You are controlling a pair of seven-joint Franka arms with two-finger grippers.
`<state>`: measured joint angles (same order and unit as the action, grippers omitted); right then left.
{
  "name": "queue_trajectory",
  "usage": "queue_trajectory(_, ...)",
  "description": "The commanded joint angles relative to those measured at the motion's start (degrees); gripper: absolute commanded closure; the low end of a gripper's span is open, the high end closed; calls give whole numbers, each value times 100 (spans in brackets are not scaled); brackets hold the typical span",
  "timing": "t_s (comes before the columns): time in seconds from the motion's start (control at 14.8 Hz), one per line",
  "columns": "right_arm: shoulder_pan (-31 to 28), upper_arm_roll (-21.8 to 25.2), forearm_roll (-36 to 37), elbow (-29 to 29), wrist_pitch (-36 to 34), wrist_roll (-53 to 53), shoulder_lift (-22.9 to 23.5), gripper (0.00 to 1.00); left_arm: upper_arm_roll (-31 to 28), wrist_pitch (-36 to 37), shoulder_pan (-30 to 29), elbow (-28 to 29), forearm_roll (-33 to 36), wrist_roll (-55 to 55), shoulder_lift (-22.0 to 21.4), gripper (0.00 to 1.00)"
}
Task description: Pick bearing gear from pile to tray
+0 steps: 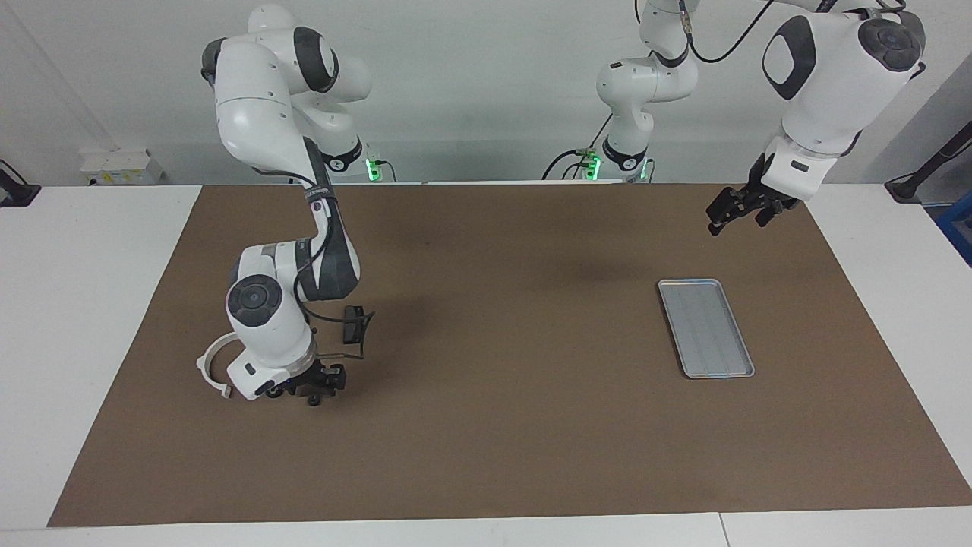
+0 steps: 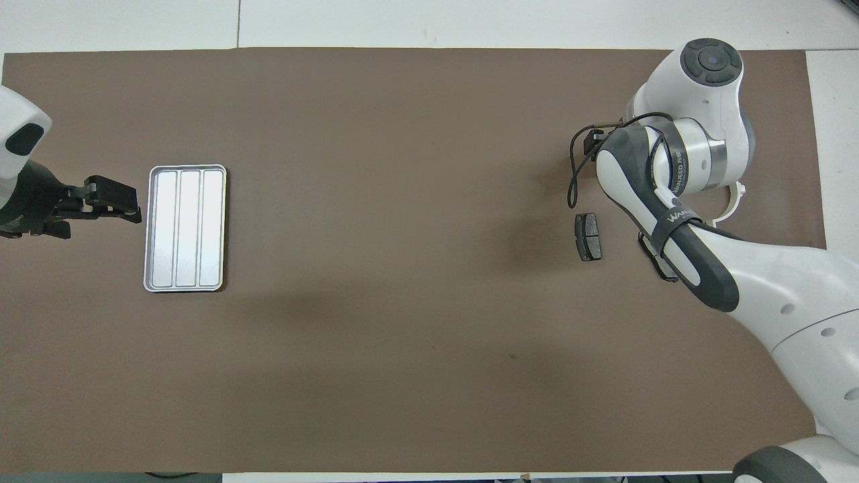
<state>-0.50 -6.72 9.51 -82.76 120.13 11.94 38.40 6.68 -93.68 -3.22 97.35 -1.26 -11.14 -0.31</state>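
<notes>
Counting arms: two; right arm reaching down at the pile, left arm waiting in the air.
Tray (image 1: 705, 327): one, silver-grey, lying flat on the brown mat (image 1: 493, 441) toward the left arm's end of the bench (image 1: 76, 304); three lengthwise lanes show in the overhead view.
Pile: well apart from the tray, toward the right arm's end of the bench, all on the mat.
White half-ring bracket (image 1: 206, 363): one, the piece of the pile most distant from the tray, partly covered by the right arm.
Dark slabs: two; one slab (image 2: 588, 236) lies in plain sight on the tray's side of the pile, a second slab (image 2: 666, 275) peeks out from under the right arm, mostly hidden.
Small black round pieces: two seen; one round piece (image 1: 313, 400) sits at the tips of the right gripper, another dark piece (image 1: 275, 393) shows partly under the wrist.
Right gripper (image 1: 315, 382): down at the mat among the small black pieces, well apart from the tray; I cannot tell how its fingers stand, nor whether they touch a piece.
Left gripper (image 1: 735, 213): raised over the mat near the tray, toward the left arm's end, fingers apart and holding nothing.
</notes>
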Motion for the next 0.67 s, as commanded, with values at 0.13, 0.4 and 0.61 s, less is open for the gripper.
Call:
queue_trajectory(0.13, -46, -40, 235, 119, 169, 159, 132, 17, -53, 87, 76, -41, 100, -11, -49, 0)
queue_trajectory(0.4, -46, -40, 236, 111, 266, 159, 185, 17, -44, 87, 76, -50, 100, -11, -49, 0)
queue_trajectory(0.61, -72, -40, 218, 111, 292, 168, 185, 26, -53, 87, 76, -41, 100, -11, -49, 0)
